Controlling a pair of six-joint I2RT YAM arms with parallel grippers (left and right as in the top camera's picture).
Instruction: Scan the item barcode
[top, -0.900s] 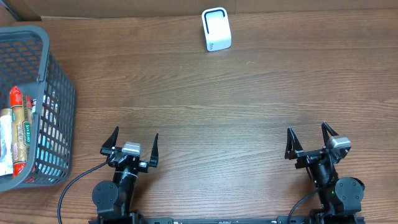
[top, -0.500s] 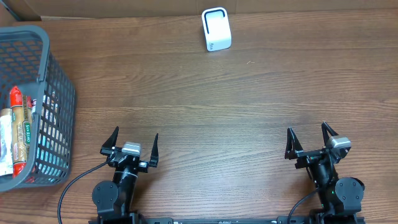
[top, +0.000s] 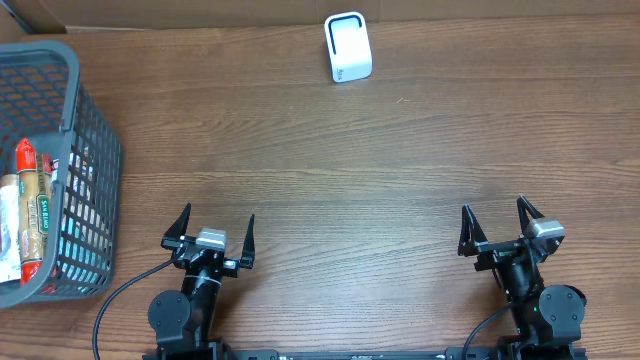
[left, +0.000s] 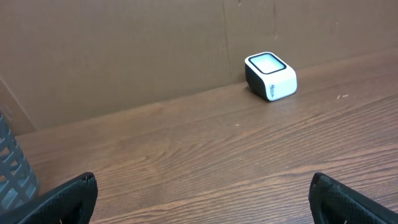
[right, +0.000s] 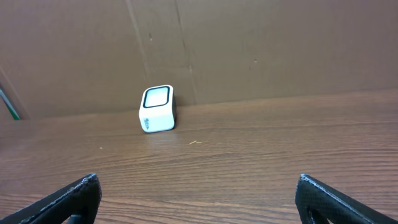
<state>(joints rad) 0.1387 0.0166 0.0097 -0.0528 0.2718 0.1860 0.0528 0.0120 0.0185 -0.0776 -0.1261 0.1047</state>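
On the overhead camera, my left gripper (top: 217, 222) sits at the near edge of the table (top: 330, 170), left of centre. Its two fingers are spread wide with nothing between them. The right gripper (top: 495, 215) sits at the near edge too, over toward the right corner, and is just as wide open and empty. The grey basket (top: 95, 140) stands at the table's left edge, and the packaged goods (top: 35, 215) I have to scan lie inside it against its left side, well apart from both grippers. The white scanner (top: 348, 47) stands at the far edge, a little right of the middle. On the left wrist camera I see only the dark tips of my fingers (left: 68, 198) in the bottom corners, with bare wood between them. The scanner (left: 270, 76) is ahead and to the right, against the cardboard wall (left: 124, 56), and a sliver of the basket (left: 12, 171) shows at the left border. On the right wrist camera the fingers (right: 348, 199) are again in the bottom corners, wide apart and holding nothing. The scanner (right: 157, 109) stands ahead and to the left at the foot of the wall.
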